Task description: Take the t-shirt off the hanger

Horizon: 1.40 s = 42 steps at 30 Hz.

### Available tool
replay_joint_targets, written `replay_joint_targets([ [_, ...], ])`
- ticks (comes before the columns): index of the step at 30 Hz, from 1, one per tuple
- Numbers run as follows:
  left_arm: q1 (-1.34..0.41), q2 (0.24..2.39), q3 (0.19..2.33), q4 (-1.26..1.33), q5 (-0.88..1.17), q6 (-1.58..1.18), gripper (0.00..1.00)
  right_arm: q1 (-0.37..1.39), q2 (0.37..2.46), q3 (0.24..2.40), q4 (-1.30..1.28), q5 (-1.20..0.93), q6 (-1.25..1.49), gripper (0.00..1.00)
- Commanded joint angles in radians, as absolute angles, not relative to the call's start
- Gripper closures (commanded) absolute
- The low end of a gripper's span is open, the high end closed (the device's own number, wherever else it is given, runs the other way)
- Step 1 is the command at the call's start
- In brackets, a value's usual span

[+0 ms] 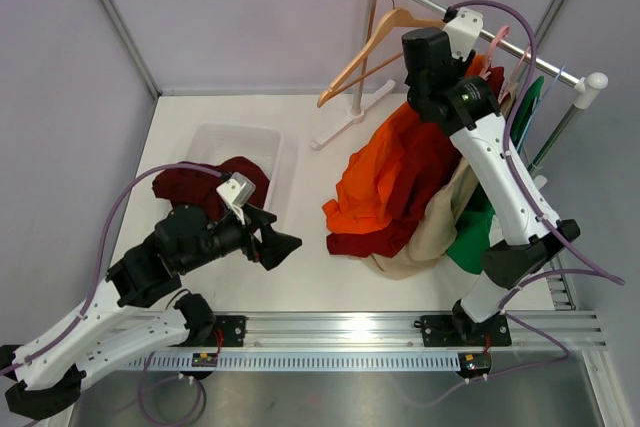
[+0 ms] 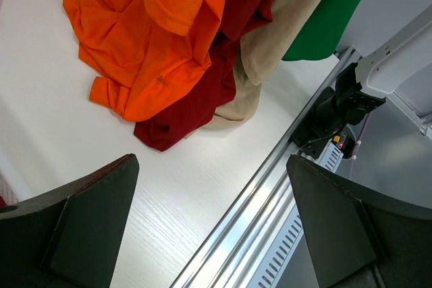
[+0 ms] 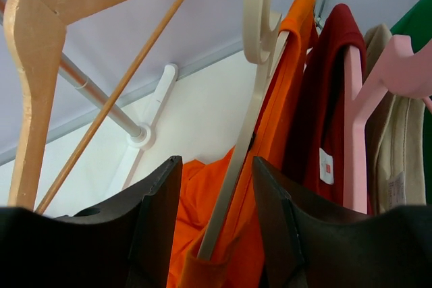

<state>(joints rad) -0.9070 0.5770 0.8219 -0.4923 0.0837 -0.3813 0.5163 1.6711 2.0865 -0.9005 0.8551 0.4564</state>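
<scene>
An orange t-shirt (image 1: 385, 182) hangs on a cream hanger (image 3: 236, 173) on the rack rail (image 1: 470, 22), and its lower part lies bunched on the table. My right gripper (image 1: 428, 92) is up at the rail. In the right wrist view the right gripper (image 3: 216, 227) is open, with the cream hanger's arm and the orange shirt's (image 3: 287, 126) shoulder between the fingers (image 3: 155, 220), not touching them. My left gripper (image 1: 278, 245) is open and empty high over the table left of the shirt pile. The left wrist view shows the left gripper (image 2: 212, 224) facing the orange shirt (image 2: 148, 45).
A dark red shirt (image 3: 331, 99), a beige one (image 1: 425, 242) and a green one (image 1: 470, 247) hang beside the orange one. An empty wooden hanger (image 1: 370, 47) and a pink hanger (image 3: 378, 85) are on the rail. A clear bin (image 1: 265, 147) holds a dark red garment (image 1: 205, 187).
</scene>
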Motion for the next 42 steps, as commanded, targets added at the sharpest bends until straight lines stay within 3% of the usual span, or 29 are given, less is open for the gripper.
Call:
replay_joint_targets([
  [1, -0.913, 0.575, 0.816, -0.445, 0.101, -0.367, 0.01, 0.489, 1.678, 2.094, -0.874, 0.873, 0.451, 0.46],
  [5, -0.913, 0.581, 0.815, -0.446, 0.098, -0.367, 0.01, 0.472, 1.677, 2.074, -0.877, 0.873, 0.469, 0.45],
  [10, -0.913, 0.597, 0.818, -0.445, 0.101, -0.367, 0.01, 0.462, 1.670, 2.057, -0.853, 0.873, 0.460, 0.66],
  [12, -0.913, 0.598, 0.819, -0.445, 0.098, -0.367, 0.01, 0.450, 1.677, 2.060, -0.850, 0.842, 0.462, 0.63],
  [15, -0.913, 0.601, 0.816, -0.443, 0.095, -0.368, 0.01, 0.425, 1.681, 2.043, -0.848, 0.783, 0.488, 0.48],
  [17, -0.913, 0.603, 0.815, -0.445, 0.092, -0.368, 0.01, 0.416, 1.678, 2.028, -0.830, 0.766, 0.494, 0.48],
  [18, -0.913, 0.606, 0.815, -0.445, 0.092, -0.368, 0.01, 0.414, 1.672, 2.013, -0.824, 0.770, 0.495, 0.52],
  [22, -0.913, 0.618, 0.819, -0.443, 0.092, -0.368, 0.01, 0.414, 1.651, 1.987, -0.766, 0.784, 0.483, 0.88],
  [25, -0.913, 0.630, 0.822, -0.442, 0.095, -0.371, 0.01, 0.417, 1.620, 1.947, -0.684, 0.781, 0.446, 1.00],
  [32, -0.913, 0.657, 0.850, -0.442, 0.097, -0.368, 0.01, 0.451, 1.601, 1.954, -0.558, 0.834, 0.332, 1.00],
  [35, -0.913, 0.660, 0.868, -0.445, 0.109, -0.371, 0.01, 0.489, 1.632, 2.054, -0.543, 0.926, 0.267, 1.00],
  [42, -0.913, 0.669, 0.896, -0.443, 0.104, -0.371, 0.02, 0.541, 1.687, 2.189, -0.646, 1.051, 0.270, 1.00],
])
